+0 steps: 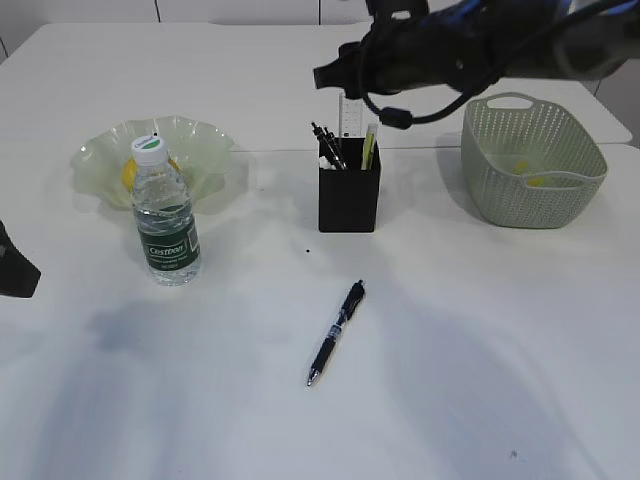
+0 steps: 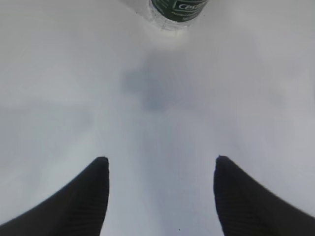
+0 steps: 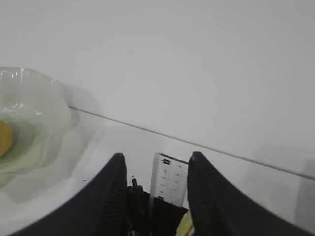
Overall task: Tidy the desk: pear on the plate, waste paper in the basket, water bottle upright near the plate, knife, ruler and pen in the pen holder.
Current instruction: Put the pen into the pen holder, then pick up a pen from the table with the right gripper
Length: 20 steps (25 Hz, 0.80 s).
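The desk filled almost the whole exterior view, and on it most of the tidying looked done: the basket at the right of the frame had a yellow scrap showing through its side, probably the waste paper; the plate at upper left held something yellow, seemingly the pear, largely hidden behind the water bottle, which stood upright just in front of it. The pen holder at centre already carried the ruler, a yellow-green piece that may have been the knife, and some dark pens. The step in hand appeared to be the ruler's delivery: in the right wrist view the right gripper hung directly above the holder with its jaws parted on either side of the ruler's top edge, a gap visible on the left side, so it appeared to hold nothing. The left gripper hovered wide open and empty over bare desk, the bottle's base at the top of its view. One pen lay loose at lower centre, well apart from both grippers, so the next move would call for rising clear of the holder, then coming down over that pen.
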{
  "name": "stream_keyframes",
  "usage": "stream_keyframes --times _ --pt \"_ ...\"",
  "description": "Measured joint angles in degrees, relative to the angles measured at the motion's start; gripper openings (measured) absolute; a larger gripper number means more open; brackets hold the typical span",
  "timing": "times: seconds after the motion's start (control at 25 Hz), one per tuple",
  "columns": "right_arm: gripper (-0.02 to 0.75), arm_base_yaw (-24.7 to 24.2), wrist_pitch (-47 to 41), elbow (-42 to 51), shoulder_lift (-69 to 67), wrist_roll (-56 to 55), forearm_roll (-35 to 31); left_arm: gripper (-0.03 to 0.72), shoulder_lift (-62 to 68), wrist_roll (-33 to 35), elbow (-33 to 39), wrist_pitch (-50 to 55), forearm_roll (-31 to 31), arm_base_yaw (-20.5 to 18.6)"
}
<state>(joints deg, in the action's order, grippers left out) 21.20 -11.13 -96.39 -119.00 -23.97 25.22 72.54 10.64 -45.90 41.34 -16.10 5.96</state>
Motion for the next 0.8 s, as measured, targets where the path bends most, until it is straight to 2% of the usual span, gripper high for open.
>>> stream_keyframes --times 0.56,0.8 --pt "0.313 0.0 -37.27 0.0 17.21 -0.13 -17.05 0.474 0.0 0.0 0.0 -0.08 0.0 0.0" --pt "0.313 0.54 -46.13 0.0 18.09 -0.93 -26.9 0.474 0.0 0.0 0.0 -0.08 0.0 0.0"
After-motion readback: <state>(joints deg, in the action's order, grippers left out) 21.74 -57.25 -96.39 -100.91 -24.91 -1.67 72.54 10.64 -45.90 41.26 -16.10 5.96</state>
